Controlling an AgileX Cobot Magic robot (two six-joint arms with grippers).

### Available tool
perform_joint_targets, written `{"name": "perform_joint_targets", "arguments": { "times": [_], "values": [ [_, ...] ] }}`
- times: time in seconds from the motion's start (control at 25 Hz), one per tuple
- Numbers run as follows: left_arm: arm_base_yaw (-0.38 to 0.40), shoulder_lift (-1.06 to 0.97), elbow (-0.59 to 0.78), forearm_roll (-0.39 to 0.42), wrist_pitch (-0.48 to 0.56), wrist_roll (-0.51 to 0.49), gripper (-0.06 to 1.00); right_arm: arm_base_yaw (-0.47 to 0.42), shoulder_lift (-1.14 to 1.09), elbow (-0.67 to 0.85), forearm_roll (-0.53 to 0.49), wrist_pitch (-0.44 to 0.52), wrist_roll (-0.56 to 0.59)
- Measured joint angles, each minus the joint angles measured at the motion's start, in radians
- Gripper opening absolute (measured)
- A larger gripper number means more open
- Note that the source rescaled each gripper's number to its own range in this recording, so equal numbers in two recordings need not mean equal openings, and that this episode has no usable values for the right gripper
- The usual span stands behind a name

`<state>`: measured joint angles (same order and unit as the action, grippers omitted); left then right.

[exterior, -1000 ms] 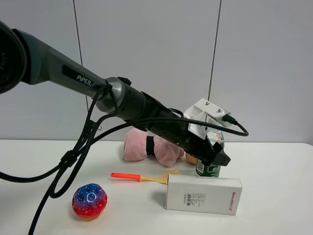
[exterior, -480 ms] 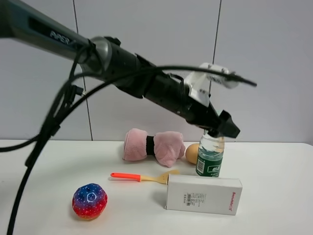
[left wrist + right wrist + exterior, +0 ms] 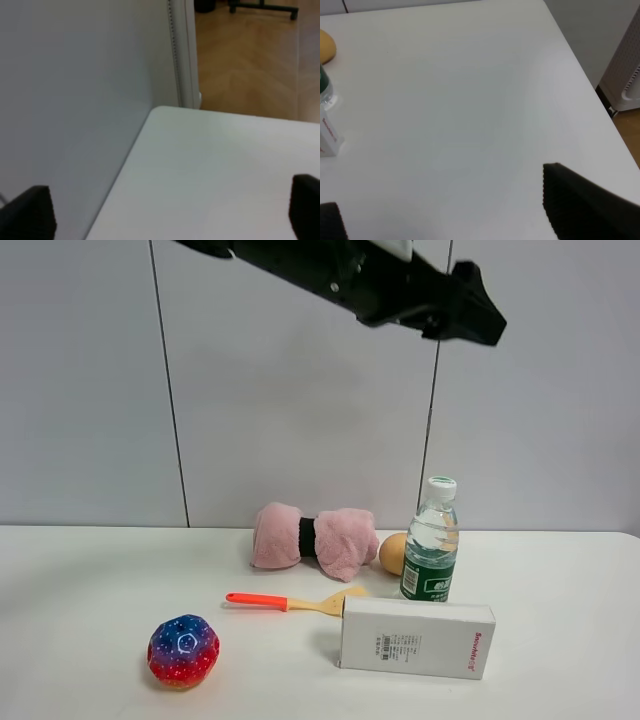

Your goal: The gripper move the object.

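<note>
The clear water bottle [image 3: 430,540], with white cap and green label, stands upright on the white table [image 3: 560,620] between an egg and a white box. My left gripper [image 3: 472,318] hangs high above it near the top of the exterior view, well clear of the cap. In the left wrist view its black fingertips [image 3: 27,210] stand wide apart with nothing between them. My right gripper [image 3: 455,220] is open and empty over bare table; the bottle's base [image 3: 323,89] shows at the edge of the right wrist view. The right arm is out of the exterior view.
A white box [image 3: 416,637] lies in front of the bottle. A brown egg [image 3: 393,553] and a pink rolled towel [image 3: 315,538] lie behind it, a red-handled wooden spatula [image 3: 290,602] to its left, and a speckled ball [image 3: 183,650] at the front left. The table's right edge [image 3: 580,60] drops to the floor.
My left arm has risen from around the bottle's top to high above the table. The bottle stays upright in the same spot.
</note>
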<state>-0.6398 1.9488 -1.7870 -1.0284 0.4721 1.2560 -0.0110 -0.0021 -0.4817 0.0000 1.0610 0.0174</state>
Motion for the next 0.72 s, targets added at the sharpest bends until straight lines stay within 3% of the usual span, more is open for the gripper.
{"name": "perform_joint_targets", "arguments": {
  "times": [0.12, 0.24, 0.48, 0.6, 0.72],
  "values": [
    [0.059, -0.075, 0.000, 0.136, 0.027, -0.169, 1.00, 0.000, 0.000, 0.000, 0.000, 0.000, 0.000],
    [0.130, -0.144, 0.000, 0.341, 0.098, -0.356, 1.00, 0.000, 0.000, 0.000, 0.000, 0.000, 0.000],
    [0.231, -0.252, 0.000, 0.870, 0.386, -0.747, 1.00, 0.000, 0.000, 0.000, 0.000, 0.000, 0.000],
    [0.280, -0.285, 0.000, 1.010, 0.558, -0.863, 1.00, 0.000, 0.000, 0.000, 0.000, 0.000, 0.000],
    [0.346, -0.319, 0.000, 1.047, 0.693, -0.948, 1.00, 0.000, 0.000, 0.000, 0.000, 0.000, 0.000]
  ]
}}
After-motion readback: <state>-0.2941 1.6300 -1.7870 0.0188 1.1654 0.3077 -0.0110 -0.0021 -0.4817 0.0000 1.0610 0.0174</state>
